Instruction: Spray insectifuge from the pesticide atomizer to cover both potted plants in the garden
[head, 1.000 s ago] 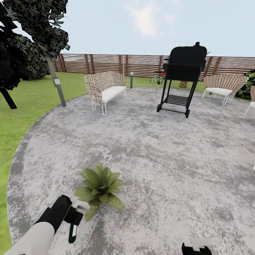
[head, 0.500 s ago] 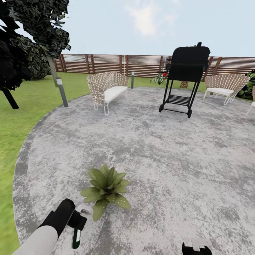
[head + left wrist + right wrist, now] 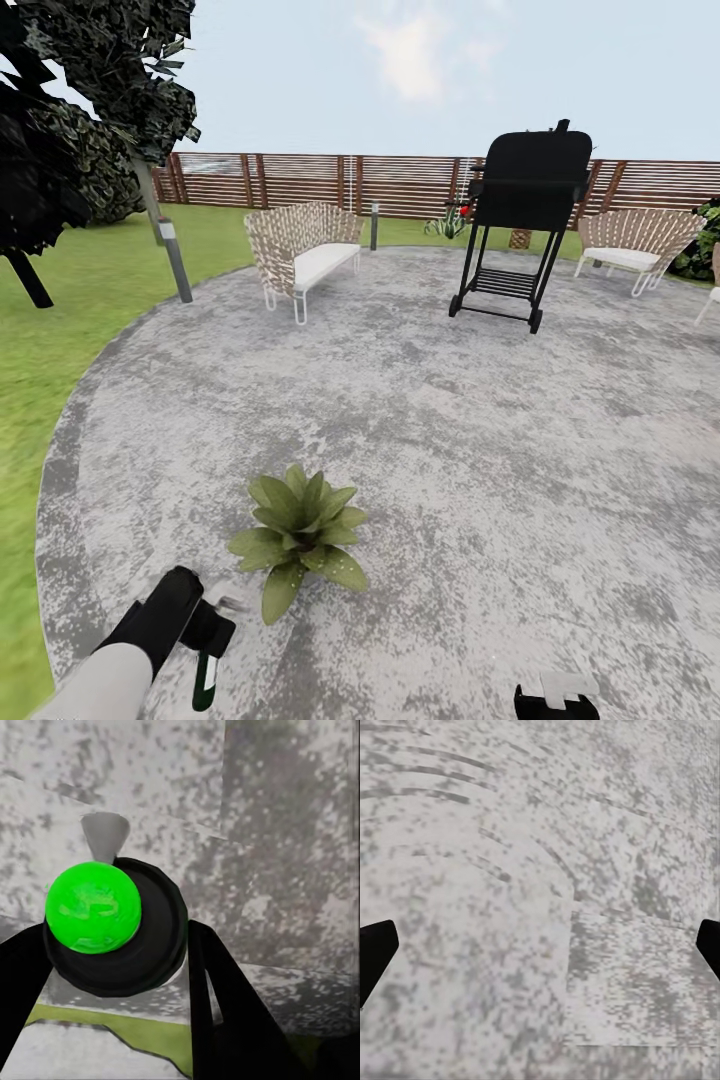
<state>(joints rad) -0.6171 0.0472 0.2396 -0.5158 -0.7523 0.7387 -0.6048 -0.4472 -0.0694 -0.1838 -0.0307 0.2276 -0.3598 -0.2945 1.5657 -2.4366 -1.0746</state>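
One potted plant (image 3: 300, 535), a rosette of pointed green leaves, stands on the grey patio (image 3: 450, 420) low in the head view. Just short of it and to its left, my left gripper (image 3: 208, 640) is shut on the pesticide atomizer (image 3: 205, 678), whose pale trigger head (image 3: 228, 600) points toward the plant. The left wrist view looks at the atomizer (image 3: 112, 926) end-on, as a dark round body with a bright green disc and a pale nozzle, between black fingers (image 3: 225, 1020). My right gripper (image 3: 553, 700) hangs open over bare paving (image 3: 540, 949). Whether specks lie on the leaves is too fine to tell.
A black grill (image 3: 525, 215) and a woven bench (image 3: 300, 250) stand far across the patio, with another bench (image 3: 630, 240) at the right. Lawn (image 3: 60, 300), a grey post (image 3: 172, 250) and dark trees (image 3: 70, 110) border the left. A slatted fence (image 3: 300, 180) closes the back.
The camera shifted a little at first, sliding the scene rightward. Since then my left gripper with the atomizer has edged slightly left, showing more of the trigger head. The plant is unmoved.
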